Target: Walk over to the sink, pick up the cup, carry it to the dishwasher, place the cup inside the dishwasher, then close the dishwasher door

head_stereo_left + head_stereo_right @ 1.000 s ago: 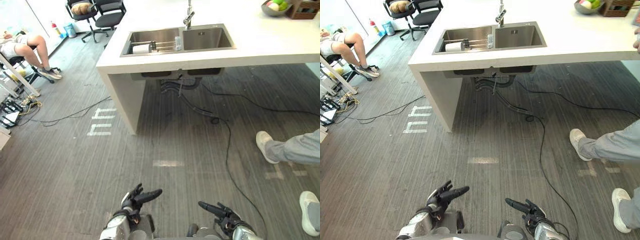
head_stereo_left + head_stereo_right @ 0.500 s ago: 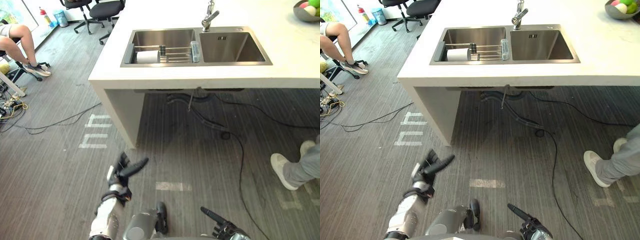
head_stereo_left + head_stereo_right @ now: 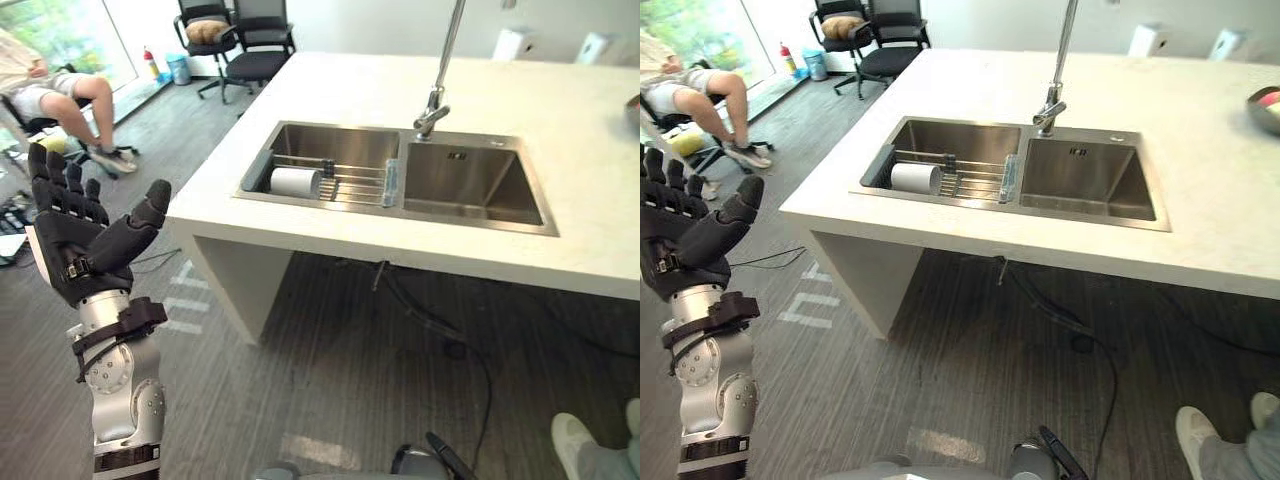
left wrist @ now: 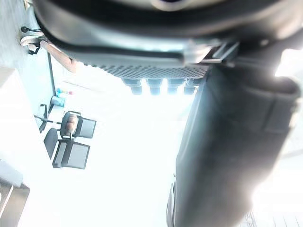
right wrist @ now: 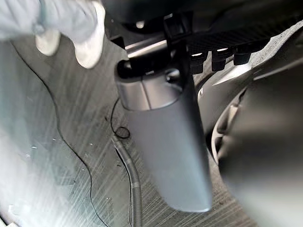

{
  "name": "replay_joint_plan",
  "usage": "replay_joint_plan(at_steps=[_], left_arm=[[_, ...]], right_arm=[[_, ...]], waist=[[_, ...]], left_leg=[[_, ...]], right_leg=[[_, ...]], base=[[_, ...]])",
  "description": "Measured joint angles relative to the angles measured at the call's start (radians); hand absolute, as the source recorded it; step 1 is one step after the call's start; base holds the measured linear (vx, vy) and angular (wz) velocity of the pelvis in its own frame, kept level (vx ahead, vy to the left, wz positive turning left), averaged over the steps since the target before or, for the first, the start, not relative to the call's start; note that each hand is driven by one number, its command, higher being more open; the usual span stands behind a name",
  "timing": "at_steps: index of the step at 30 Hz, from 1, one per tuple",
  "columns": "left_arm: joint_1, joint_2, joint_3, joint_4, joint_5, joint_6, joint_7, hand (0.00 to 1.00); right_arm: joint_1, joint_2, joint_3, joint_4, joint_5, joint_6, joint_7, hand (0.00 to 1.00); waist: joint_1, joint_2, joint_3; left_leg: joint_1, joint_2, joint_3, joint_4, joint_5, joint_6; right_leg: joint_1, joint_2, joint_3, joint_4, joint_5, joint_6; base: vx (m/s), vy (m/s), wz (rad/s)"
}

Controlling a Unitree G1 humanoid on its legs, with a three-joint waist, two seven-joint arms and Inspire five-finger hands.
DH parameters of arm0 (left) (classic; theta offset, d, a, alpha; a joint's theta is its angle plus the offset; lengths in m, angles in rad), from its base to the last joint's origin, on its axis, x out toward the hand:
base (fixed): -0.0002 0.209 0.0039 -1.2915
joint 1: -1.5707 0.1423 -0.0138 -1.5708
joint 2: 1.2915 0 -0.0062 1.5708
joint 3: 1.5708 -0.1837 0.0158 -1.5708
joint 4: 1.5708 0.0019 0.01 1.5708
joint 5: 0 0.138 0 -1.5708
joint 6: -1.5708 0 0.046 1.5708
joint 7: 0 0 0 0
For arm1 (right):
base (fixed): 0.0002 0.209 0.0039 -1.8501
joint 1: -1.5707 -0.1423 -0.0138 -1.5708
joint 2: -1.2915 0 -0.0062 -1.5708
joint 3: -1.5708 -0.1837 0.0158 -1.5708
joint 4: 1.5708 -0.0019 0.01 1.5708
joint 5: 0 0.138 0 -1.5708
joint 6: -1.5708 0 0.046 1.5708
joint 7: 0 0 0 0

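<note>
- The white round cup lies on its side on a thin wire rack. The rack is in the left bowl of the shiny steel sink.
- That bowl is the one nearer the left edge of the smooth white counter. The sink sits close to the counter's front edge.
- No hand is touching the cup.
- The dark left hand is held up high, out past the counter's front left corner and well apart from the cup. Its fingers are straight and spread, the thumb sticks out, and there is nothing in it.
- The right hand hangs low over the grey striped floor. Its grey-covered thumb is straight, the fingers look straight too, and it holds nothing.
- I think the cup is hard, smooth and light. It may be slippery if wet and may break if dropped. I cannot tell what it is made of.
- It is round and on its side, so it could roll on the rack.
- A good hold would be around the middle of its round wall, thumb on one side and fingers on the other.
- The tall thin metal tap stands at the sink's back edge, between the two bowls. A reaching arm should keep away from it.
</note>
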Motion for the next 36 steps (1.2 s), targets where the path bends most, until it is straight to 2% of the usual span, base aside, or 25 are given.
replay_joint_plan(at_steps=[1,5,6,12,14,17,19,21,23,25,26,27,28,29,30,32,33,34,35,36], left_arm=[[-0.011,0.002,-0.018,-0.016,0.002,0.008,-0.002,1.00],[-0.021,0.000,-0.058,-0.005,0.001,0.063,0.001,1.00],[-0.008,0.052,-0.072,0.071,0.020,0.088,-0.017,1.00],[-0.008,0.051,-0.079,0.071,0.020,0.089,-0.017,1.00],[-0.017,0.032,-0.113,0.071,0.017,0.106,-0.018,1.00],[-0.038,-0.010,-0.213,0.071,0.006,0.173,-0.026,1.00],[-0.051,-0.030,-0.275,0.071,-0.015,0.218,-0.036,1.00],[-0.077,-0.058,-0.323,0.072,-0.022,0.250,-0.056,1.00],[-0.106,-0.065,-0.327,0.072,-0.002,0.250,-0.048,1.00],[-0.131,-0.064,-0.312,0.072,0.067,0.243,-0.014,1.00],[-0.135,-0.064,-0.291,0.072,0.120,0.226,0.015,1.00],[-0.137,-0.064,-0.266,0.070,0.154,0.213,0.038,1.00],[-0.151,-0.060,-0.258,0.069,0.167,0.208,0.051,1.00],[-0.176,-0.058,-0.257,0.069,0.177,0.207,0.068,1.00],[-0.173,-0.056,-0.245,0.069,0.177,0.207,0.069,1.00],[-0.171,-0.041,-0.229,0.069,0.177,0.199,0.058,1.00],[-0.171,-0.027,-0.223,0.069,0.177,0.193,0.052,1.00],[-0.171,0.008,-0.207,0.069,0.177,0.174,0.042,1.00],[-0.173,0.037,-0.187,0.061,0.177,0.163,0.037,1.00],[-0.173,0.047,-0.178,0.053,0.185,0.162,0.038,1.00]], right_arm=[[0.001,0.000,-0.001,0.003,-0.002,0.016,0.013,1.00],[0.001,-0.010,-0.023,0.013,-0.012,0.050,0.034,1.00],[0.022,-0.036,0.041,0.031,-0.024,0.044,0.105,1.00],[0.023,-0.036,0.041,0.032,-0.024,0.041,0.105,1.00],[0.028,-0.031,0.030,0.033,-0.024,0.031,0.106,1.00],[0.036,-0.019,0.019,0.035,-0.023,-0.007,0.110,1.00],[0.036,-0.009,0.020,0.034,-0.021,-0.038,0.111,1.00],[0.039,0.009,0.024,0.006,-0.021,-0.080,0.126,1.00],[0.045,0.013,0.034,-0.009,-0.019,-0.105,0.132,1.00],[0.049,0.010,0.046,-0.032,-0.018,-0.108,0.135,1.00],[0.056,0.002,0.063,-0.038,-0.018,-0.106,0.137,1.00],[0.067,-0.012,0.100,-0.037,-0.020,-0.104,0.136,1.00],[0.063,-0.021,0.118,-0.034,-0.021,-0.103,0.137,1.00],[0.065,-0.049,0.132,-0.034,-0.023,-0.101,0.140,1.00],[0.074,-0.080,0.138,-0.031,-0.023,-0.096,0.142,1.00],[0.083,-0.112,0.129,-0.019,-0.022,-0.095,0.158,1.00],[0.083,-0.121,0.124,-0.015,-0.023,-0.095,0.163,1.00],[0.079,-0.128,0.112,-0.015,-0.023,-0.094,0.178,1.00],[0.069,-0.132,0.110,-0.021,-0.025,-0.094,0.191,1.00],[0.063,-0.133,0.111,-0.024,-0.031,-0.094,0.196,1.00]], waist=[[0.001,-0.001,0.001],[-0.003,-0.002,-0.008],[-0.057,0.013,-0.036],[-0.059,0.011,-0.034],[-0.059,0.011,-0.034],[-0.072,0.008,-0.033],[-0.083,0.001,-0.028],[-0.109,-0.008,-0.022],[-0.112,-0.012,-0.020],[-0.118,-0.012,-0.021],[-0.124,-0.003,-0.028],[-0.119,-0.006,-0.055],[-0.122,-0.005,-0.050],[-0.125,0.023,-0.034],[-0.112,0.036,-0.016],[-0.103,0.037,-0.001],[-0.099,0.034,0.001],[-0.094,0.024,0.007],[-0.094,0.016,0.010],[-0.092,0.015,0.011]], left_leg=[[0.000,0.012,-0.013,-0.015,0.012,0.006],[-0.003,0.011,-0.015,-0.044,0.085,0.000],[-0.003,-0.040,-0.014,-0.155,0.099,0.017],[0.006,-0.041,-0.009,-0.158,0.098,0.019],[0.013,-0.045,0.004,-0.155,0.100,0.019],[0.021,-0.059,0.020,-0.150,0.101,0.024],[0.027,-0.065,0.038,-0.148,0.090,0.044],[0.036,-0.047,0.122,-0.155,0.088,0.043],[0.046,-0.031,0.170,-0.151,0.090,0.050],[0.049,-0.013,0.176,-0.115,0.056,0.073],[0.048,0.006,0.183,-0.076,0.011,0.142],[0.037,0.029,0.208,0.005,-0.020,0.195],[-0.013,0.064,0.232,0.134,-0.027,0.209],[-0.157,0.155,0.222,0.473,0.047,0.230],[-0.246,0.194,0.171,0.702,0.169,0.203],[-0.330,0.165,0.160,0.862,0.136,0.145],[-0.346,0.150,0.179,0.854,0.127,0.137],[-0.362,0.118,0.225,0.760,0.112,0.129],[-0.361,0.078,0.254,0.591,0.111,0.119],[-0.359,0.055,0.260,0.486,0.117,0.110]], right_leg=[[-0.001,0.017,-0.004,-0.010,-0.002,-0.006],[-0.001,0.035,0.008,-0.060,0.014,-0.016],[0.142,0.054,0.005,-0.487,0.283,0.012],[0.145,0.053,0.009,-0.487,0.285,0.014],[0.151,0.048,0.017,-0.485,0.291,0.017],[0.156,0.029,0.016,-0.470,0.292,0.020],[0.147,0.015,0.019,-0.436,0.271,0.025],[0.104,-0.016,0.007,-0.325,0.209,0.033],[0.051,-0.042,-0.011,-0.205,0.157,0.022],[0.015,-0.060,-0.051,-0.078,0.083,0.005],[0.006,-0.058,-0.090,-0.001,0.016,-0.023],[0.014,-0.040,-0.117,0.026,-0.053,-0.027],[0.020,-0.033,-0.127,0.040,-0.079,-0.028],[0.071,0.006,-0.152,0.031,-0.104,-0.041],[0.137,0.032,-0.146,0.016,-0.124,-0.053],[0.231,0.031,-0.138,-0.030,-0.142,-0.047],[0.259,0.028,-0.133,-0.055,-0.140,-0.045],[0.305,0.018,-0.124,-0.104,-0.128,-0.028],[0.334,0.004,-0.115,-0.139,-0.116,-0.009],[0.344,-0.003,-0.108,-0.149,-0.114,-0.006]], base=[[0.15,-0.207,-0.11],[0.10,-0.076,-0.15],[0.02,-0.002,-0.04],[0.00,0.000,-0.02],[-0.01,0.006,-0.10],[-0.07,0.026,-0.02],[-0.08,0.021,0.01],[-0.09,-0.018,0.06],[-0.01,-0.064,-0.19],[0.08,-0.099,-0.22],[0.20,-0.145,-0.17],[0.31,-0.180,-0.12],[0.35,-0.242,0.08],[0.38,-0.230,0.05],[0.32,-0.171,-0.02],[0.31,-0.044,-0.20],[0.37,-0.028,-0.30],[0.39,-0.001,-0.35],[0.39,0.018,-0.34],[0.39,0.061,-0.35]])
